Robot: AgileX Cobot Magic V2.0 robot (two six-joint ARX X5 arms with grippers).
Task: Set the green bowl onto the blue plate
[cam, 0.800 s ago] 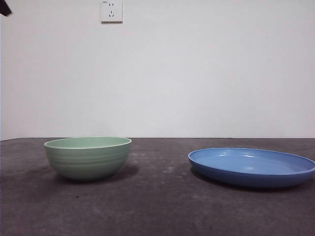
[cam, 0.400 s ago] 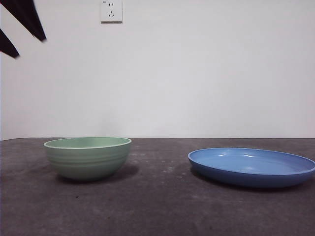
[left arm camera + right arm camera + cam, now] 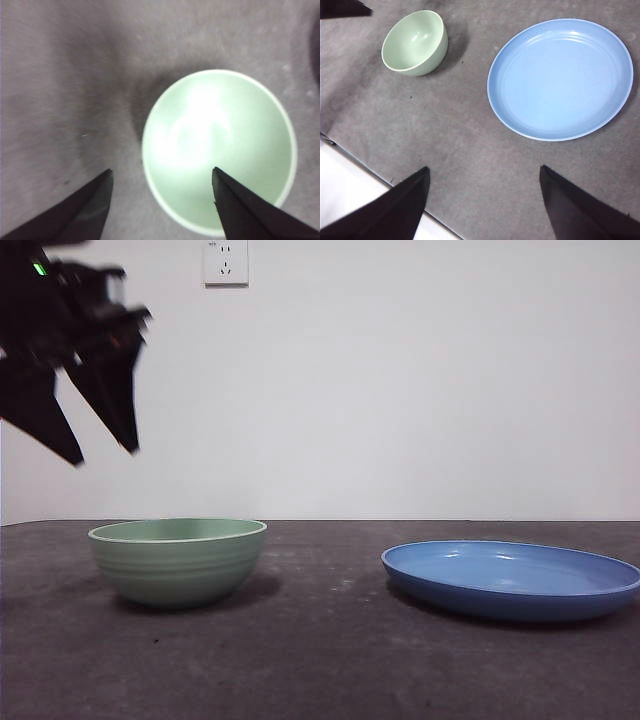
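Note:
The green bowl (image 3: 178, 560) stands upright and empty on the dark table at the left. It also shows in the left wrist view (image 3: 219, 150) and the right wrist view (image 3: 415, 42). The blue plate (image 3: 511, 580) lies empty on the table to the right of it, apart from the bowl, and shows in the right wrist view (image 3: 560, 79). My left gripper (image 3: 105, 455) is open and empty in the air above the bowl's left side; its jaws straddle the bowl's near rim in the left wrist view (image 3: 160, 172). My right gripper (image 3: 482, 172) is open and empty, high above the table.
A white wall with a socket (image 3: 226, 262) stands behind the table. The table's edge (image 3: 370, 172) runs close under the right gripper, with a white surface beyond it.
My left gripper has come down from the top left corner towards the green bowl and shows much larger. The bowl and plate have not moved.

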